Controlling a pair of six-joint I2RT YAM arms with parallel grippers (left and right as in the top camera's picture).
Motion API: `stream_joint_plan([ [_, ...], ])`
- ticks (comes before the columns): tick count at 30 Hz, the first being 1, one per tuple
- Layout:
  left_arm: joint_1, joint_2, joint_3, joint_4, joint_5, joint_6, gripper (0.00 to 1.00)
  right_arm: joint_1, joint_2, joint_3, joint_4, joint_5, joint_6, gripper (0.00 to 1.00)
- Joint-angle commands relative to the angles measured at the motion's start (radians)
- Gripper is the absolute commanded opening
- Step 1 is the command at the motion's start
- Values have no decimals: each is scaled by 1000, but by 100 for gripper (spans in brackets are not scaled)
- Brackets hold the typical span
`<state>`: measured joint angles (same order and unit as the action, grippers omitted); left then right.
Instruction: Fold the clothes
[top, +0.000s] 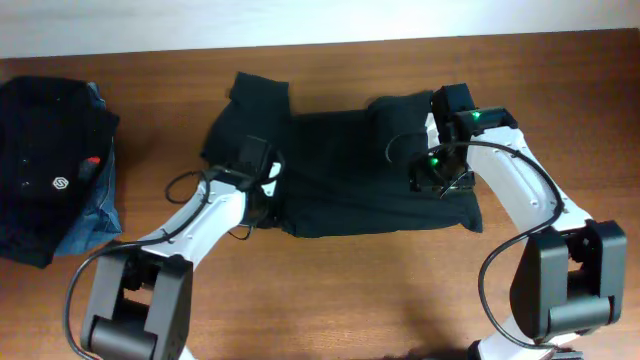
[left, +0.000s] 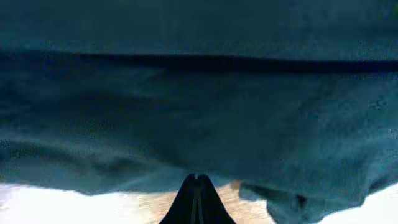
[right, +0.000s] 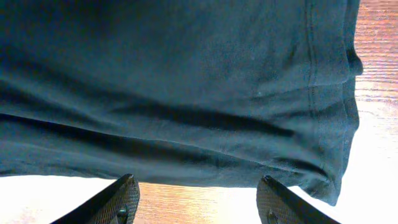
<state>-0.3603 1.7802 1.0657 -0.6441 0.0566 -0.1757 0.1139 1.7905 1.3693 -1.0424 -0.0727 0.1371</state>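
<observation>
The clothes (top: 350, 170), a plain black T-shirt, lie spread across the middle of the wooden table (top: 360, 290), with a sleeve bunched at each top corner. My left gripper (top: 262, 180) is at the shirt's left edge. In the left wrist view its fingers are pressed together (left: 196, 178), tips overlapping the hem of the dark fabric (left: 199, 112). My right gripper (top: 440, 180) is over the shirt's right part. In the right wrist view it stands open (right: 196, 178), fingers wide apart just short of the fabric (right: 186, 93), bare wood between them.
A pile at the table's far left holds a black garment with a small white round logo (top: 50, 160) on top of a blue denim piece (top: 100, 215). The table's back edge runs along the top, close behind the shirt.
</observation>
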Motion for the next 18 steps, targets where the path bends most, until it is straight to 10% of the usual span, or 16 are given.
stream_joint_plan([
  [1,-12,-11,-38,57,0,9,1,-5,-18,14,3,6,-9,66],
  [18,-12,-9,-117,119,-18,8,1,-5,-18,14,10,32,-10,66],
])
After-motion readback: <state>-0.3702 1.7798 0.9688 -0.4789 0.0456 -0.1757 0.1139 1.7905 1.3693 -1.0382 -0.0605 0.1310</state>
